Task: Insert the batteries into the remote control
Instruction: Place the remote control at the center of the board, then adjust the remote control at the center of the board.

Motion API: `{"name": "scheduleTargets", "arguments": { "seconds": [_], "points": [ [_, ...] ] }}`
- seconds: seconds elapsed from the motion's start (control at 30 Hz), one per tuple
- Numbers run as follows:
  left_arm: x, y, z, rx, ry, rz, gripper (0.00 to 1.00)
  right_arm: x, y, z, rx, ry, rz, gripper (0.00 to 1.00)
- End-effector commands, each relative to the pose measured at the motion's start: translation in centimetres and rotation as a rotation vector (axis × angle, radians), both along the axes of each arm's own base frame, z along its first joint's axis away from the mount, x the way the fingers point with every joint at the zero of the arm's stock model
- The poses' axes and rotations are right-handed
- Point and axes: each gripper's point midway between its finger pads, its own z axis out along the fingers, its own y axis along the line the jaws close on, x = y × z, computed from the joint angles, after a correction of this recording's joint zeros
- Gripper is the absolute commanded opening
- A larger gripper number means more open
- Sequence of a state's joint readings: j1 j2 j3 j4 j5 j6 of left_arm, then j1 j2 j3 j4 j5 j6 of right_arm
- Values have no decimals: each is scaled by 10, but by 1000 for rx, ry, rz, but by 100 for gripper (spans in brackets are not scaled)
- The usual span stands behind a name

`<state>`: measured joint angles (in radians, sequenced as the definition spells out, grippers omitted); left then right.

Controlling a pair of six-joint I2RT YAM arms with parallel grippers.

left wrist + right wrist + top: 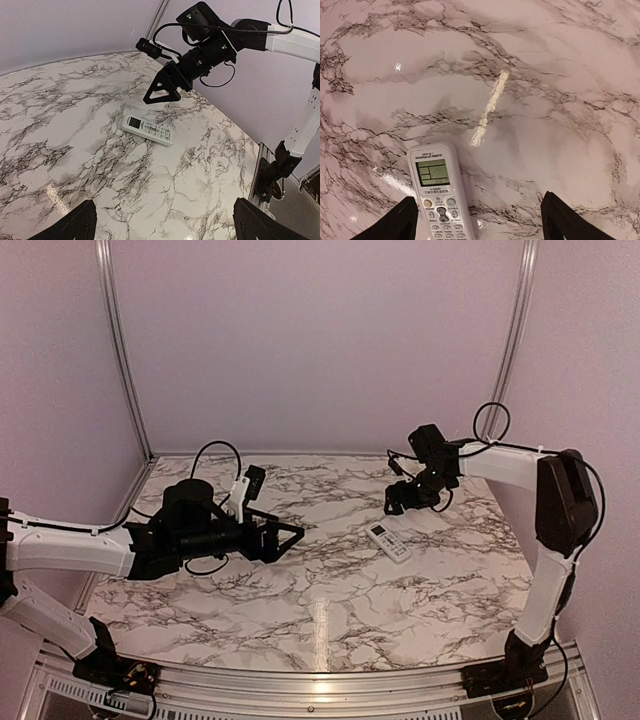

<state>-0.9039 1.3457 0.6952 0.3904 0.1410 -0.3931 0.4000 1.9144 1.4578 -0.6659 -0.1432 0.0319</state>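
The white remote control lies face up on the marble table, screen and buttons showing. It also shows in the left wrist view and in the right wrist view. My right gripper is open and empty, just above and behind the remote; in its own view its fingertips stand either side of the remote's lower half, which sits close to the left fingertip. My left gripper is open and empty, well left of the remote; it also shows in its own wrist view. The batteries are not in view.
The marble table is walled by purple panels at the back and sides. A metal rail runs along the near edge. My right arm hangs over the far right of the table in the left wrist view.
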Motion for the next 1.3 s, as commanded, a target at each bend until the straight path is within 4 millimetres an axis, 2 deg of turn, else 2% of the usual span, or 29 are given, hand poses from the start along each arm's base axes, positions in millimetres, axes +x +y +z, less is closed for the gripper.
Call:
{"name": "scheduleTargets", "arguments": {
  "seconds": [0.0, 0.1, 0.47, 0.8, 1.1, 1.27],
  "points": [
    [6, -7, 11, -6, -15, -12, 99, 9, -43, -6, -83, -50, -90, 83],
    [6, -8, 12, -3, -14, -15, 99, 6, -63, -21, -174, -47, -126, 83],
    [7, -10, 15, -5, -16, -18, 99, -12, -79, -54, -269, 6, -131, 82],
    [5, -10, 17, -4, -21, -26, 99, -34, -53, -71, -242, 46, -66, 82],
    [4, -10, 18, -13, -24, -31, 99, -53, -14, -59, -114, 48, 22, 82],
    [4, -10, 17, -10, -18, -30, 99, -56, -15, -61, -123, 55, 20, 82]
  ]
}}
